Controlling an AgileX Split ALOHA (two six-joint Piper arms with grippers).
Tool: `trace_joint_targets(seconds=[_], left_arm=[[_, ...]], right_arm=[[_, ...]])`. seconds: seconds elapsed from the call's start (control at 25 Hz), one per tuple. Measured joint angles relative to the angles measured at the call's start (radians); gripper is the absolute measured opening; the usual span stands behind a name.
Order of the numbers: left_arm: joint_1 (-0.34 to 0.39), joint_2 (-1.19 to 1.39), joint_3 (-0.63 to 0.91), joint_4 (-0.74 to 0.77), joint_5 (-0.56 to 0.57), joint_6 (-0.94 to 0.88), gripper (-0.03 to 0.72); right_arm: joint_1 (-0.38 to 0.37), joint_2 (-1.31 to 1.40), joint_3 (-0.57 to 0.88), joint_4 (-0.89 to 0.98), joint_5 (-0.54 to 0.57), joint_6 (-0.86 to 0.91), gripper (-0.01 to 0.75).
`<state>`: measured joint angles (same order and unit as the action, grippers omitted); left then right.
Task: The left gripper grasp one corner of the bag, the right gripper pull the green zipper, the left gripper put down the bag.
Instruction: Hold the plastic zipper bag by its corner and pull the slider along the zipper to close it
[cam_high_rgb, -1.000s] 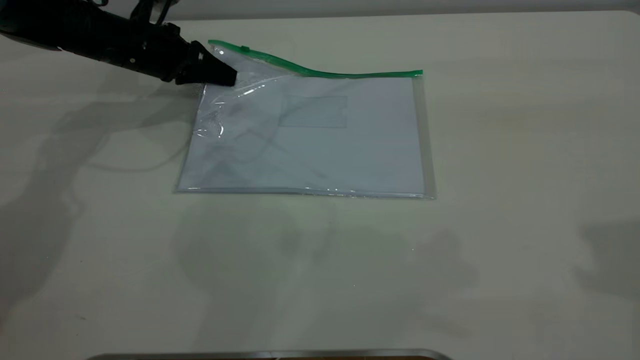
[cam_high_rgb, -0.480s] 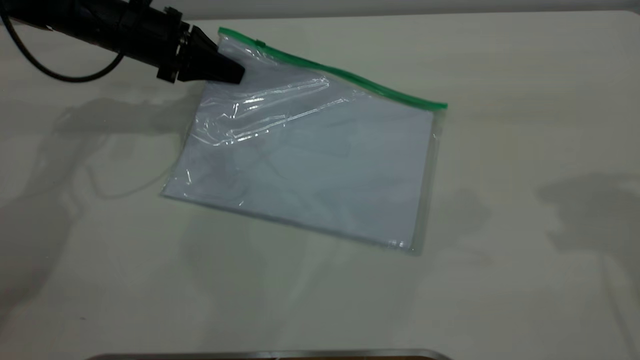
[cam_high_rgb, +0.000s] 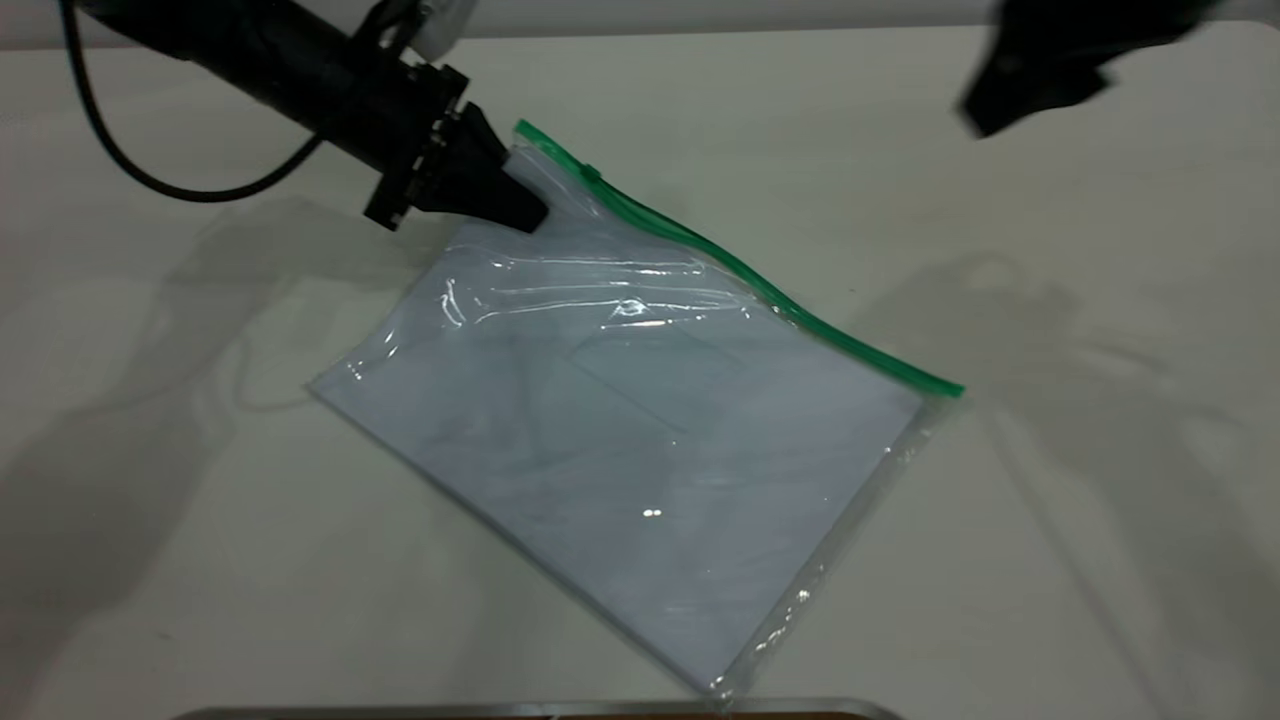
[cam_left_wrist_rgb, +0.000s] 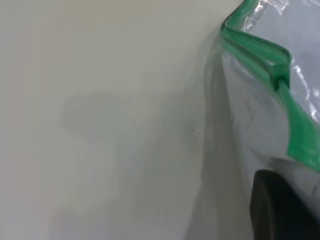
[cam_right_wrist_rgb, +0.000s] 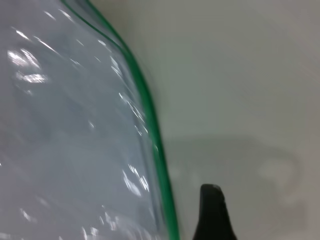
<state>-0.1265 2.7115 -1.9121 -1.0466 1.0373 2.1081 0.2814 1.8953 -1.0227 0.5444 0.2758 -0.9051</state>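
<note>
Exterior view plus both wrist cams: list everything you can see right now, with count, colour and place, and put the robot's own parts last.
bag: one, clear plastic with white sheets inside, lying skewed mid-table, its far-left corner raised.
green zipper: one, bright green strip along the bag's far edge; its slider tab sits near the held corner.
card pocket: one, clear, on the bag's upper face.
table: one, off-white, under everything.
metal edge: one, grey, at the exterior view's bottom border.
left hand: one, black, shut on the bag's corner beside the zipper end.
cable: one, black, looping off the left arm.
right hand: one, black, in the air at the far right, apart from the bag.
</note>
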Motion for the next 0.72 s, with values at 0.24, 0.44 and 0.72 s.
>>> trace_joint_targets(seconds=[0.24,0.44,0.72], left_arm=[[-0.044,0.000,-0.071,0.042,-0.004,0.000,0.053],[-0.081,0.000,-0.124,0.049,-0.004,0.002,0.053],[-0.141,0.000,-0.148,0.059,-0.003,0.002,0.053]], right_arm=[[0.097,0.157,-0.137,0.016,0.014,-0.059,0.571],[0.126,0.232,-0.205,0.032,0.015,-0.073,0.571],[0.128,0.256,-0.230,0.162,0.014,-0.200,0.571]])
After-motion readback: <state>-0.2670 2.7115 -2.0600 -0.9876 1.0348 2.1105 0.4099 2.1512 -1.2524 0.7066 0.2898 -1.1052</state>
